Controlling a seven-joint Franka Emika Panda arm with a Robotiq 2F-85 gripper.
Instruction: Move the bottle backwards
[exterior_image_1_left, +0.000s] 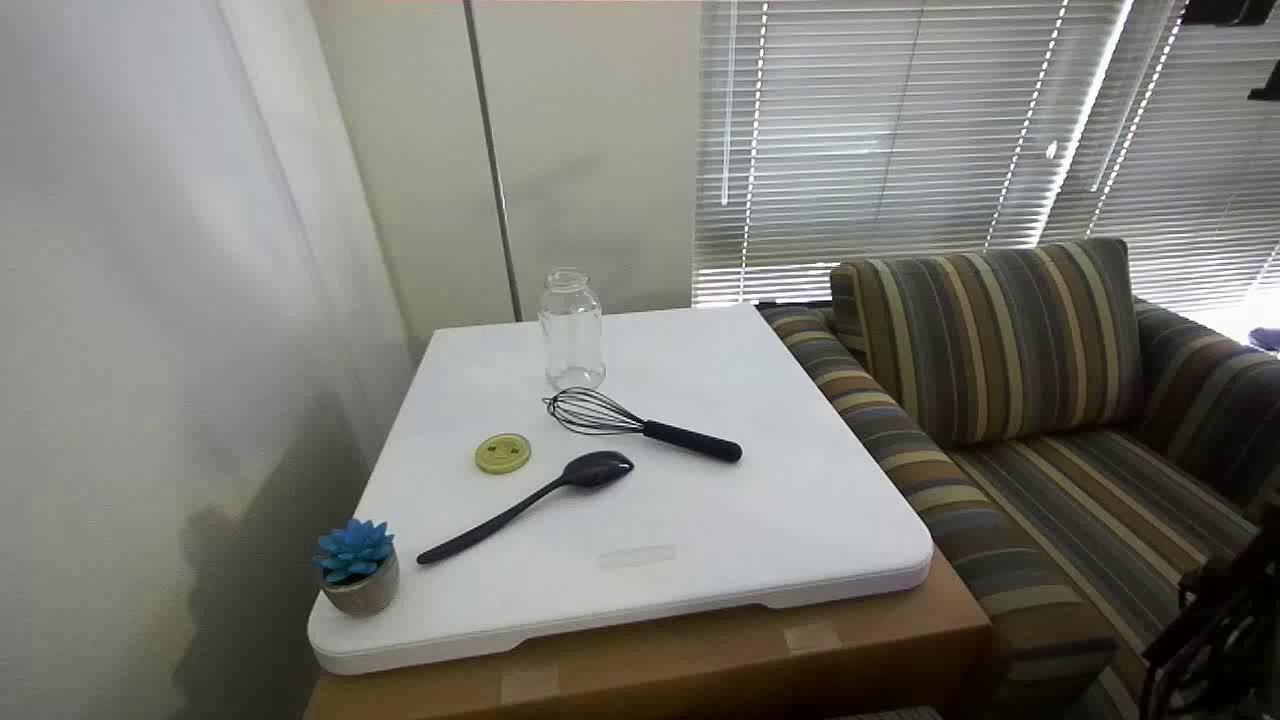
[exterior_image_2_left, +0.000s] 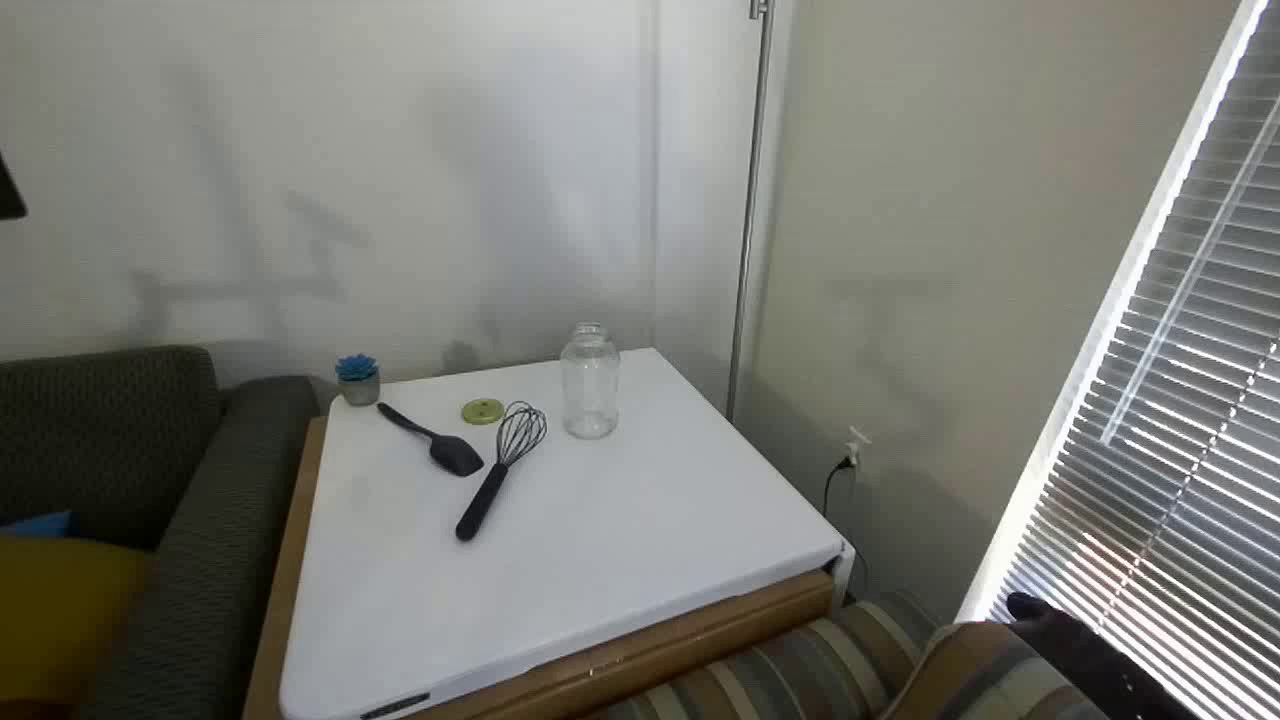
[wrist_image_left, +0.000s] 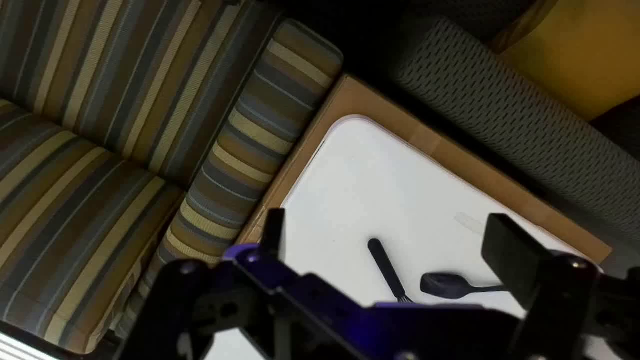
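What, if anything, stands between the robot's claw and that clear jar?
Nothing visible seems to block the gripper from reaching the clear jar from above. The black whisk lies close beside the jar's base, wire head nearest, so a low approach might brush it.

On wht. rect. tabletop (exterior_image_1_left: 750, 510), blk. wire whisk (exterior_image_1_left: 654, 429) is set 5 o'clk of clr. cyl. bottle (exterior_image_1_left: 573, 338), in ext. view.

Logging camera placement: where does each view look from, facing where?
An exterior view: from the plant end, across table toward blinds; dark part lower right, perhaps robot.
An exterior view: from the armchair side, toward wall; dark shape lower right, perhaps robot.
Wrist view: above table, facing down; open gripper.
Both exterior views share bottle and whisk.
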